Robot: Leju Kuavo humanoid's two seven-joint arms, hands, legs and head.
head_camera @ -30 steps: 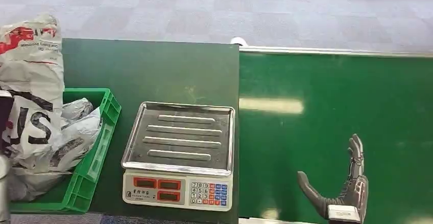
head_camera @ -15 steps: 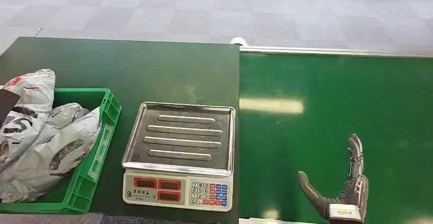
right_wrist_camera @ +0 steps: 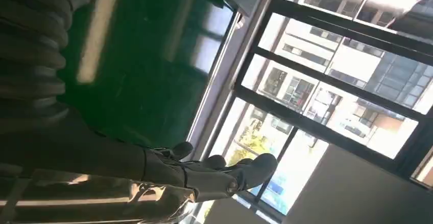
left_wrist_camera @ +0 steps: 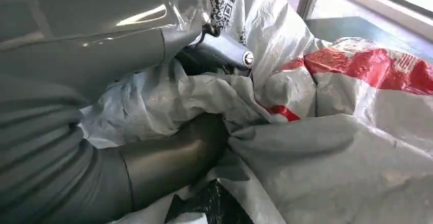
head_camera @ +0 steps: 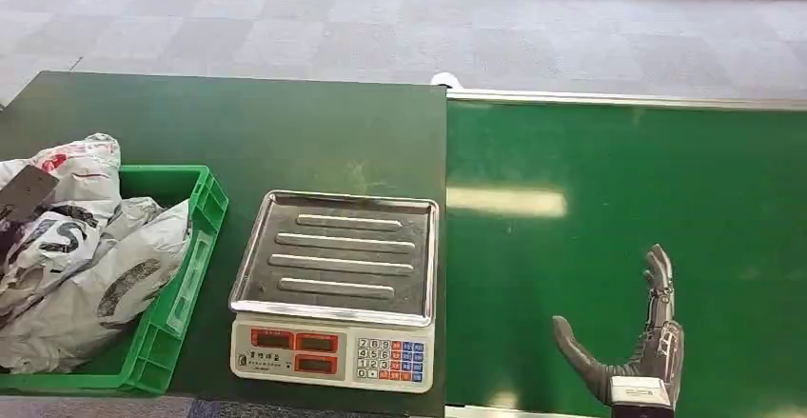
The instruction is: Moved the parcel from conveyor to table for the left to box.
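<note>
In the green crate [head_camera: 195, 247] on the bench [head_camera: 285, 132], the left hand [left_wrist_camera: 168, 152] gripped the white parcel [head_camera: 67, 237] among the other bags. It would do best to lower the parcel fully, then let go gently. A second before, the parcel hung higher above the crate. The right hand [head_camera: 628, 361] held nothing, fingers spread above the conveyor [head_camera: 619, 199].

We see a grey carpet-tiled floor [head_camera: 381, 32] beyond the dark green table [head_camera: 285, 128], with a pale strip of wall base along the far edge. Tall dark-framed windows [right_wrist_camera: 332, 66] let in bright daylight, and buildings stand outside them.
</note>
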